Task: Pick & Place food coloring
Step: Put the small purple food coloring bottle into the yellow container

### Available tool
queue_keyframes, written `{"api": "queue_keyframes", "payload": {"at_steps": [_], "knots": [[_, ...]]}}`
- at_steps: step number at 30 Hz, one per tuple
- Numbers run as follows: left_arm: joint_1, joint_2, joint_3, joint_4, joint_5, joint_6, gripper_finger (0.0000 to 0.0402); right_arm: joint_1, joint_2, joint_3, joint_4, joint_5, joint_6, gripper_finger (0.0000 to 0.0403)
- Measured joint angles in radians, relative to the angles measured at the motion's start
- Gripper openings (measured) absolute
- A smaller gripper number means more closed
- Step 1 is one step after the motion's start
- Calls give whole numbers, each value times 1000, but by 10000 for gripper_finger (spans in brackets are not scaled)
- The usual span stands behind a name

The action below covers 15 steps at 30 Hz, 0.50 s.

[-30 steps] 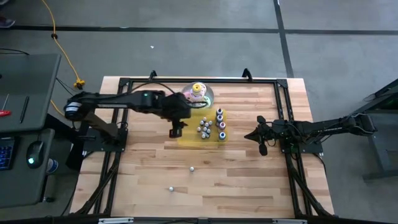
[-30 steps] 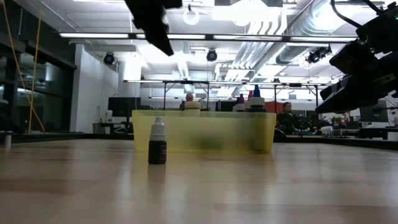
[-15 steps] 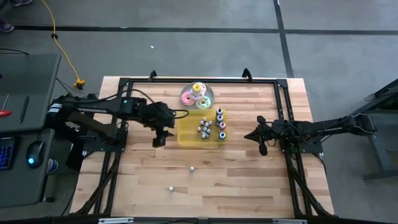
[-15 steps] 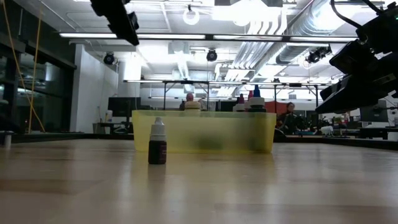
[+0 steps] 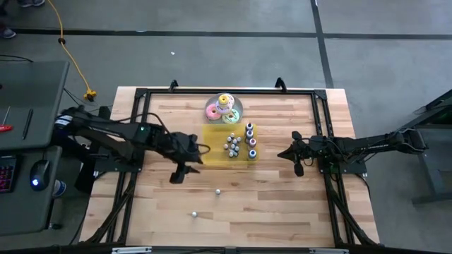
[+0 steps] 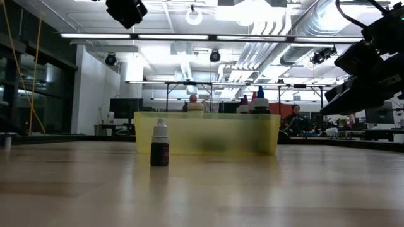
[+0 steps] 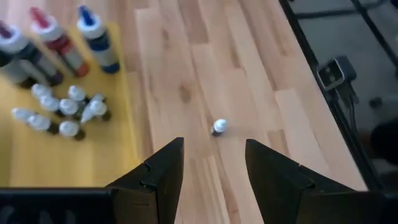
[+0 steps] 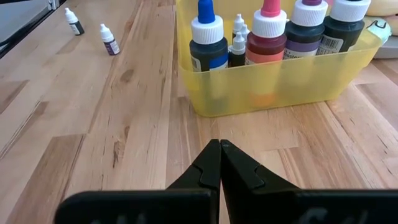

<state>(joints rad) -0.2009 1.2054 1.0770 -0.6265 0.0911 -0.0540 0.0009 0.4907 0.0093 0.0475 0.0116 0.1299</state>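
Several tiny food coloring bottles (image 5: 232,146) stand in a translucent yellow tray (image 5: 215,156), beside four larger bottles (image 5: 251,140). Two tiny bottles stand loose on the wood: one (image 5: 219,190) nearer the tray, another (image 5: 194,213) toward the near edge. My left gripper (image 5: 180,174) hangs open above the table, left of the tray. In the left wrist view a loose bottle (image 7: 219,127) stands on its base beyond the left gripper (image 7: 211,155), clear of the fingers. My right gripper (image 8: 219,149) rests shut to the right of the tray (image 8: 273,84).
A stack of pastel ring toys on a round plate (image 5: 224,108) sits behind the tray. A black frame (image 5: 134,127) runs along the table's edges. In the low view one dark-bodied bottle (image 6: 160,144) stands in front of the tray (image 6: 205,133). Bare wood lies toward the near edge.
My left gripper has drawn back from the tray's left side, first toward the table's left edge, then toward the near edge, turning to point at the loose bottles. It stays open and high above the table. The bottles and the tray have kept still.
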Motion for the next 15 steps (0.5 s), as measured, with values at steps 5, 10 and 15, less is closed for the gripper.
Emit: {"api": "queue_keyframes", "payload": {"at_steps": [5, 10, 15], "knots": [[-46, 64, 0, 44, 0, 92, 168, 0, 0, 0, 0, 0, 0, 0], [-84, 158, 3, 118, 0, 127, 168, 0, 0, 0, 0, 0, 0, 0], [-110, 268, 2, 181, 19, 130, 168, 0, -1, 0, -3, 0, 0, 0]]}}
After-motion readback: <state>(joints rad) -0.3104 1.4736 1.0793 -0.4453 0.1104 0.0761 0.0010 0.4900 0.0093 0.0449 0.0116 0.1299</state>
